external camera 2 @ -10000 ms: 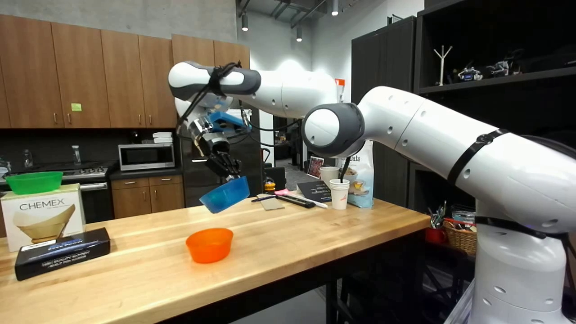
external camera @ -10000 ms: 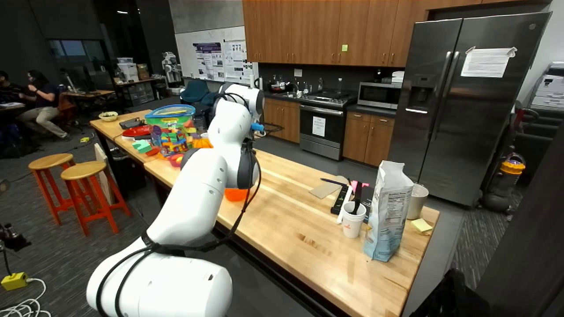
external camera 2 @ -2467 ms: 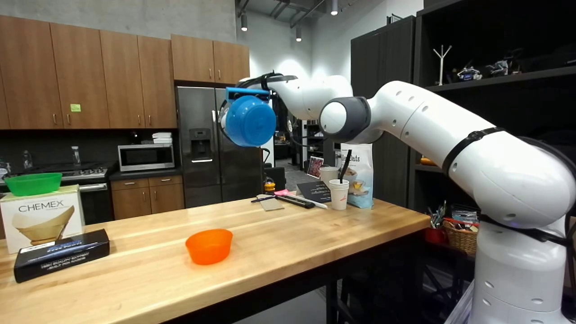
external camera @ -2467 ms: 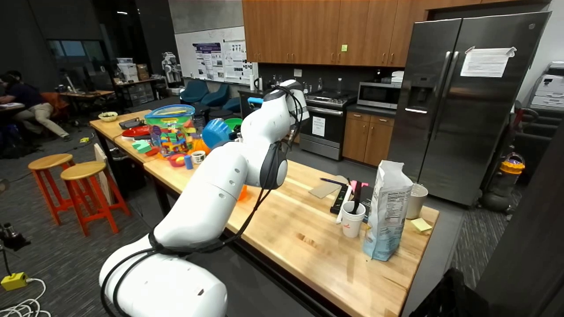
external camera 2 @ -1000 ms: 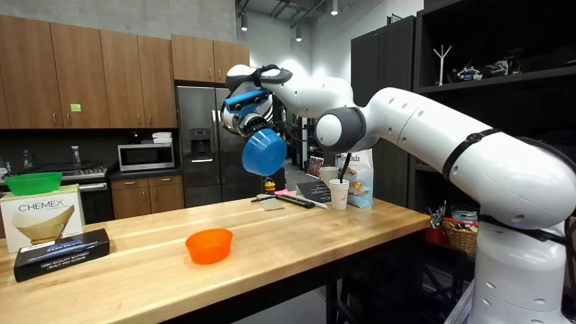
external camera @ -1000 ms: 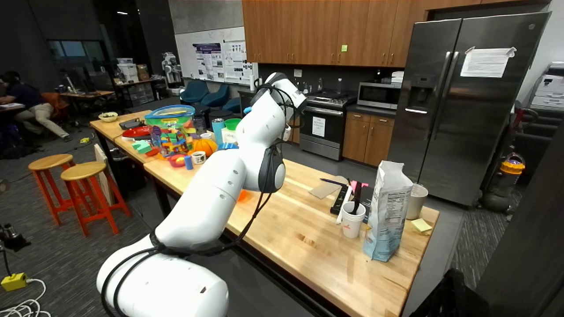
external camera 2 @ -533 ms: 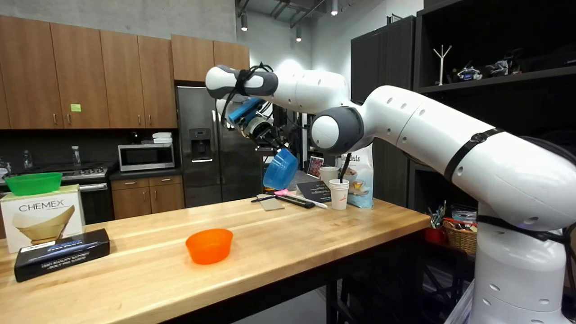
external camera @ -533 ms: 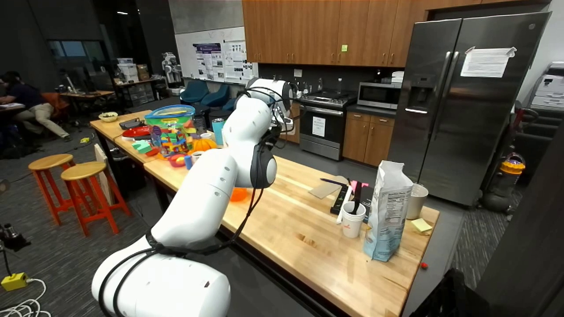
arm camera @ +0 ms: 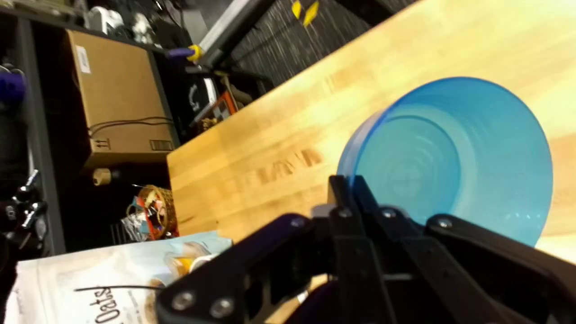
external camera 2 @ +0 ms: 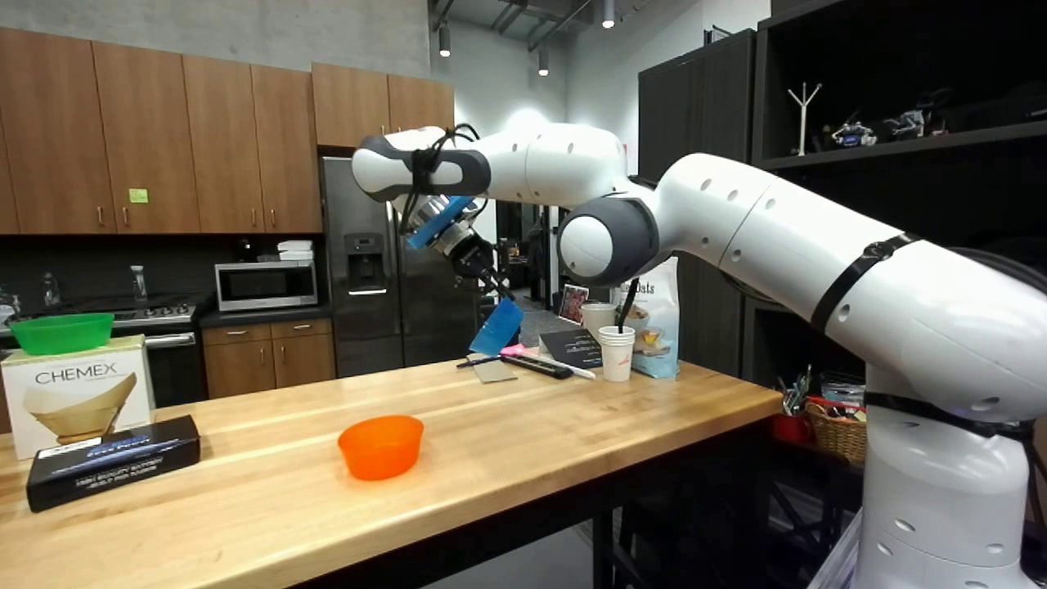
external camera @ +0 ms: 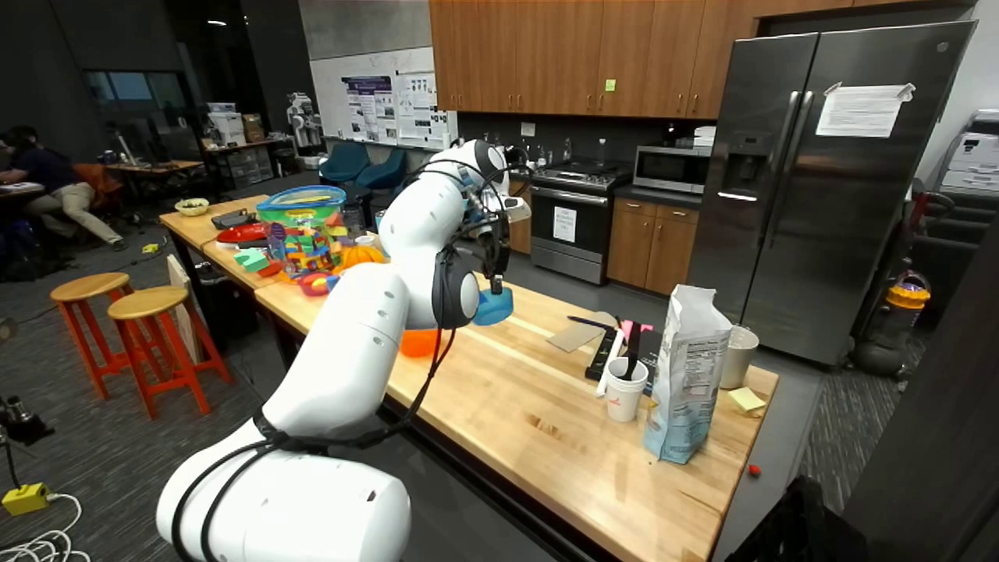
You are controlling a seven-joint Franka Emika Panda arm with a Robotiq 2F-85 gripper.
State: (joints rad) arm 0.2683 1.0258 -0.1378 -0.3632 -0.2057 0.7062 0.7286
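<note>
My gripper (arm camera: 350, 184) is shut on the rim of a blue translucent bowl (arm camera: 495, 157). The fingers pinch its wall, one inside and one outside. The bowl's inside looks empty in the wrist view. In an exterior view the bowl (external camera 2: 497, 327) hangs strongly tilted below the gripper (external camera 2: 502, 293), above the far side of the wooden table (external camera 2: 532, 425). It also shows in an exterior view (external camera: 493, 307), partly behind the arm. An orange bowl (external camera 2: 380, 448) stands upright on the table, apart from the gripper. It is mostly hidden by the arm in an exterior view (external camera: 419, 343).
An oats bag (external camera: 687, 382), white cups (external camera: 627, 390) and a black card (external camera 2: 572, 348) stand at one table end. A green bowl (external camera 2: 64, 332) sits on a Chemex box (external camera 2: 78, 393) beside a black box (external camera 2: 114, 462). A small red thing (external camera: 754, 470) lies beyond the table's end.
The blue bowl was held high with its underside outward 2.5 s ago; it has since come down and tilted. The small red thing beyond the table's end appeared within the last second.
</note>
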